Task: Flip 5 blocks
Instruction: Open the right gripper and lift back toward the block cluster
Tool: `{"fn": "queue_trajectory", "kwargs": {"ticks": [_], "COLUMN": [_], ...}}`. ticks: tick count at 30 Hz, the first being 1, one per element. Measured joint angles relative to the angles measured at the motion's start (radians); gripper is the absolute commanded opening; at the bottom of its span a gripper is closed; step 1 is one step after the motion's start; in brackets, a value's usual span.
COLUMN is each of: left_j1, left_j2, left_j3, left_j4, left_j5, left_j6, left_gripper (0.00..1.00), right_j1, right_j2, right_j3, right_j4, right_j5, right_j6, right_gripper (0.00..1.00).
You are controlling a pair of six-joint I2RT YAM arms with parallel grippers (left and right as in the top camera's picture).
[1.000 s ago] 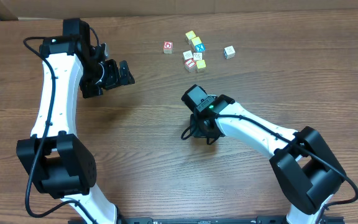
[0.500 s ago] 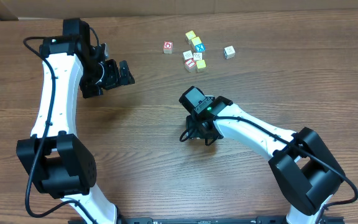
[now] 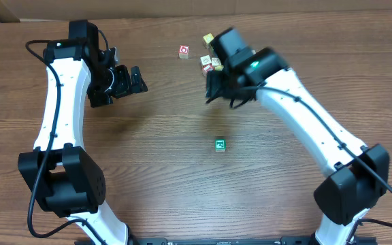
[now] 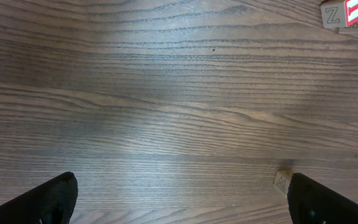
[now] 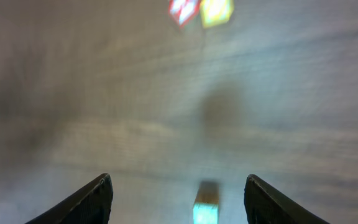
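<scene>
One green-faced block (image 3: 220, 144) sits alone at centre frame, green side up, edges square to the frame; being a cube, it has no long axis. Other blocks (image 3: 211, 63) cluster at upper centre, beside the right gripper (image 3: 223, 95), whose fingers are parted and empty. At upper left, the left gripper (image 3: 133, 78) is spread wide, holding nothing

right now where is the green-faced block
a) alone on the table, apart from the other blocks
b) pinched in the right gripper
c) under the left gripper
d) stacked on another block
a: the green-faced block lies by itself on the bare wood, well clear of the other blocks, and the right gripper is open with nothing between its fingers.
</scene>
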Motion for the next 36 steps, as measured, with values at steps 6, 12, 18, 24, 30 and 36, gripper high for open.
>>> {"fn": "queue_trajectory", "kwargs": {"ticks": [6,12,18,24,30,36], "left_j1": [0.0,0.0,0.0,0.0,0.0,0.0], "left_j2": [0.0,0.0,0.0,0.0,0.0,0.0], "left_j3": [0.0,0.0,0.0,0.0,0.0,0.0], "left_j4": [0.0,0.0,0.0,0.0,0.0,0.0], "left_j5": [0.0,0.0,0.0,0.0,0.0,0.0], "left_j6": [0.0,0.0,0.0,0.0,0.0,0.0], "left_gripper": [1.0,1.0,1.0,1.0,1.0,1.0], "right_j1": [-0.106,-0.166,-0.178,-0.218,-0.28,-0.338], "right_j2": [0.005,0.072,0.198,0.29,0.35,0.416], "right_j3": [0.013,0.014,0.014,0.014,0.014,0.014], "right_j4": [0.069,0.242,0.396,0.547,0.659,0.679], "right_j5": [0.087,0.14,0.184,0.221,0.212,0.079], "right_j6": [-0.035,-0.158,-0.235,-0.312,-0.374,-0.441], "right_gripper": [0.71,0.74,0.75,0.76,0.75,0.68]}}
